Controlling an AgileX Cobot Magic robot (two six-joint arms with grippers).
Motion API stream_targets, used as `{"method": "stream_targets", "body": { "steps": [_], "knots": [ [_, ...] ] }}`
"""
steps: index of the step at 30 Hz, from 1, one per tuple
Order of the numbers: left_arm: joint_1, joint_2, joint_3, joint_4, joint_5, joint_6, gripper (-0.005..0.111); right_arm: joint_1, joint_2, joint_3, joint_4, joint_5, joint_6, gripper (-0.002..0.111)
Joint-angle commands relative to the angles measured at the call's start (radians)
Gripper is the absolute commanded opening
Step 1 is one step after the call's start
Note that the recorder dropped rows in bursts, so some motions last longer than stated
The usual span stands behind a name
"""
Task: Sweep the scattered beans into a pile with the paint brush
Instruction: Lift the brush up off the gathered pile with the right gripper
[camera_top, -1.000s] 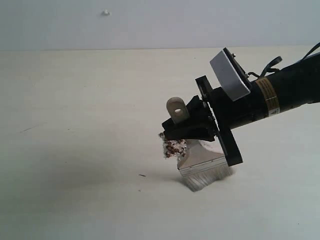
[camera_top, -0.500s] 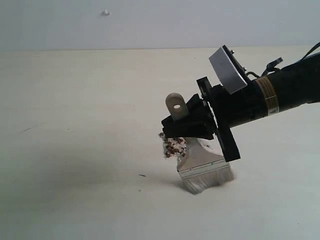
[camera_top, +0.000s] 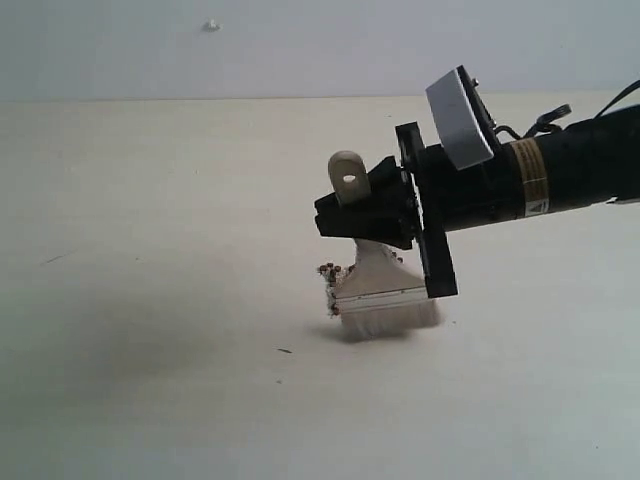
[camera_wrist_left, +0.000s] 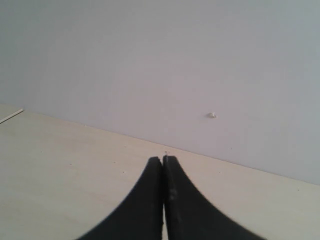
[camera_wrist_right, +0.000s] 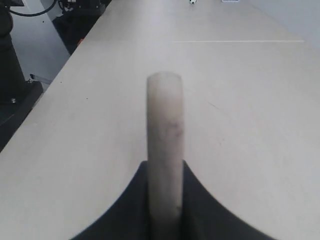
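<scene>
Most of the pile (camera_top: 329, 290) is hidden by the brush (camera_top: 380, 296); bristles (camera_top: 390, 320) are blurred; the arm (camera_top: 570, 170) is cut off at right.

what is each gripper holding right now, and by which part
The right gripper grips the paint brush by its cream handle, below the holed end. The left gripper is shut, holding nothing.

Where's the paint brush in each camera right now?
Exterior view: paint brush right of centre, held by the right end effector.
Left wrist view: not in it.
Right wrist view: its handle edge-on, at centre.
Shared landmark: white wall dot, exterior and left wrist.
</scene>
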Motion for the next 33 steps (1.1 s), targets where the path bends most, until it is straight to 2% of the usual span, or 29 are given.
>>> {"method": "stream_targets", "body": {
  "steps": [1,8,16,25,29,31,33],
  "knots": [
    [0.003,-0.004,0.003,-0.003,0.004,0.001,0.0,0.001,0.002,0.0,0.061,-0.002,-0.045,0.0],
    [0.003,-0.004,0.003,-0.003,0.004,0.001,0.0,-0.004,-0.005,0.0,0.099,-0.005,-0.043,0.0],
    [0.003,-0.004,0.003,-0.003,0.004,0.001,0.0,-0.03,-0.166,0.0,0.123,-0.005,0.115,0.0],
    [0.003,-0.004,0.003,-0.003,0.002,0.001,0.0,-0.03,-0.254,0.0,0.13,-0.005,0.138,0.0],
    [0.003,-0.004,0.003,-0.003,0.002,0.001,0.0,-0.03,-0.254,0.0,0.246,-0.005,0.138,0.0],
    [0.003,-0.004,0.003,-0.003,0.002,0.001,0.0,-0.03,-0.254,0.0,0.254,-0.005,0.197,0.0],
    [0.003,-0.004,0.003,-0.003,0.002,0.001,0.0,-0.03,-0.254,0.0,0.237,-0.005,0.345,0.0]
  ]
}}
